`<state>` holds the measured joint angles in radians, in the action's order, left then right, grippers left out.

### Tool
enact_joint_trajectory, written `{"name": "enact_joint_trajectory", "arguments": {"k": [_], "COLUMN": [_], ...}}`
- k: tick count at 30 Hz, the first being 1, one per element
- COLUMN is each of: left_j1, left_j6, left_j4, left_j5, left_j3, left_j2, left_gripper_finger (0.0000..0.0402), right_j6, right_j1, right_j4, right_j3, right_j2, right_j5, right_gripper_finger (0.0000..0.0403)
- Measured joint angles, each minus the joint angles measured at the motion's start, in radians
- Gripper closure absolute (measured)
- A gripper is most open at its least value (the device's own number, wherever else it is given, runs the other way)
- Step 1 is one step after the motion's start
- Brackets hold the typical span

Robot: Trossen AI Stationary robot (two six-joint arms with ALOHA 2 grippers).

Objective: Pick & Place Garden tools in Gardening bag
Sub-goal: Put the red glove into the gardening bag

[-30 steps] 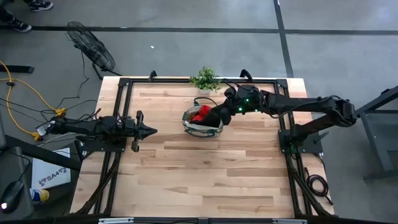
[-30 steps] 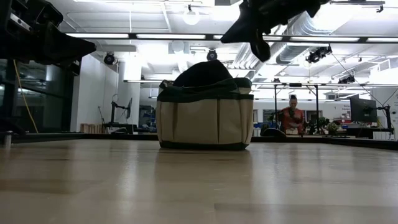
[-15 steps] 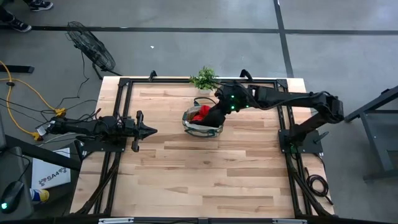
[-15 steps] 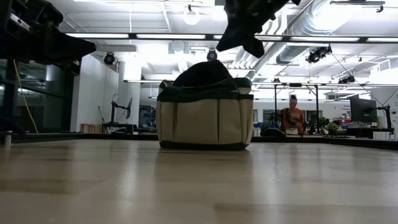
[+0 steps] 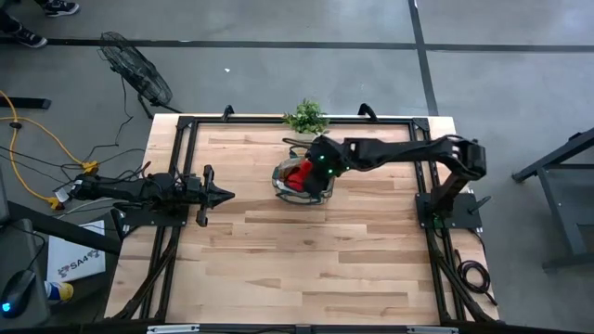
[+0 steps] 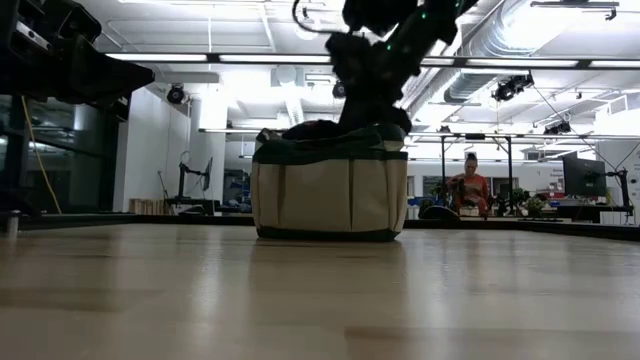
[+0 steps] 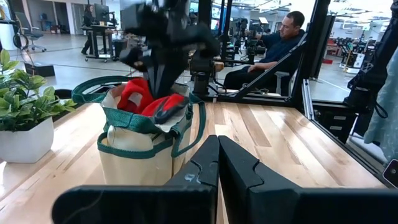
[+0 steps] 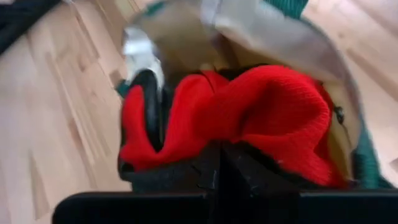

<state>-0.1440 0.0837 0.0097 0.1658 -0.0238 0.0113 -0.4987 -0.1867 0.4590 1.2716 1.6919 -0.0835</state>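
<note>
Near the bench's far edge, the right gripper [image 5: 311, 173] presses, fingers closed and empty, onto red-cuffed gloves [image 7: 151, 102] already inside the gardening bag [image 6: 328, 191]. No tools remain on the bench; the left gripper [image 5: 223, 195] waits closed at the left edge.
</note>
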Motion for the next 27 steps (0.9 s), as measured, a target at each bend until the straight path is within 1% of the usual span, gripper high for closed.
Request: {"name": "enact_joint_trajectory", "arguments": {"k": [6,9,16,21,27], "left_j1": [0.0,0.0,0.0,0.0,0.0], "left_j6": [0.0,0.0,0.0,0.0,0.0], "left_j4": [0.0,0.0,0.0,0.0,0.0], "left_j5": [0.0,0.0,0.0,0.0,0.0], "left_j3": [0.0,0.0,0.0,0.0,0.0], "left_j2": [0.0,0.0,0.0,0.0,0.0], "left_gripper_finger": [0.0402,0.0402,0.0402,0.0402,0.0402], "right_j6": [-0.007,-0.035,-0.152,-0.184,-0.19], "right_j1": [0.0,0.0,-0.004,-0.003,-0.004], "right_j4": [-0.016,-0.024,-0.029,-0.044,-0.045], "right_j3": [0.0,0.0,0.0,0.0,-0.001], "right_j2": [0.059,0.087,0.143,0.139,0.084], "right_j5": [0.008,0.037,0.071,0.085,0.127], "right_gripper_finger": [0.0399,0.0399,0.0399,0.0399,0.0399]}}
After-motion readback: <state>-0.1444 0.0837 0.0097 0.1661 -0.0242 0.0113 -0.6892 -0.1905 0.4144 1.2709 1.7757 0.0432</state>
